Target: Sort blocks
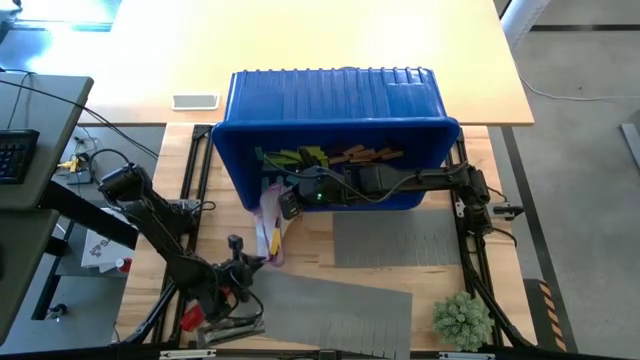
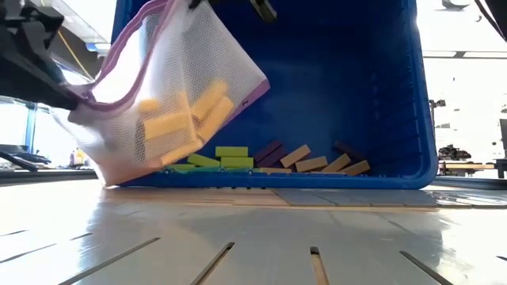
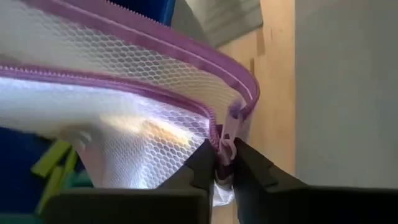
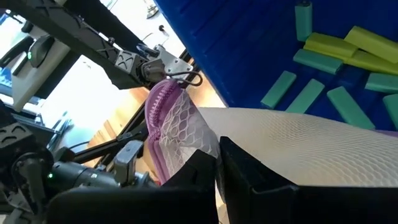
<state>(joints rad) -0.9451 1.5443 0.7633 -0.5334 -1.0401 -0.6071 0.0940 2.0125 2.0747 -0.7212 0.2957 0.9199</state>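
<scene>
A white mesh bag [image 2: 170, 87] with a purple zipper edge holds several tan blocks [image 2: 186, 119]. It hangs in front of the mouth of a blue bin [image 1: 335, 100] that lies tipped on its side. More blocks [image 2: 277, 158] in green, purple, tan and teal lie on the bin's lower wall. My right gripper [image 1: 285, 200] reaches in from the right and is shut on the bag's upper part. My left gripper [image 1: 252, 262] comes from the near left and is shut at the bag's zipper end. My left gripper pinches the purple zipper pull [image 3: 225, 149], at the end of the bag's zipper, between its two fingertips. The zipper edge arcs away from the fingers with the bag's mouth gaping. My right gripper pinches the bag's mesh wall [image 4: 189, 140] beside the purple zipper edge between its two fingers. The fingers slant down from the table's right. The bag hangs tilted below them, and its lowest corner [image 2: 119, 176] reaches down to the table.
Two flat grey mats [image 1: 395, 240] [image 1: 330, 310] lie on the near half of the table. A green tuft [image 1: 462, 318] sits at the near right, a red tool [image 1: 190, 318] at the near left. A small white thing [image 1: 195, 101] lies left of the bin.
</scene>
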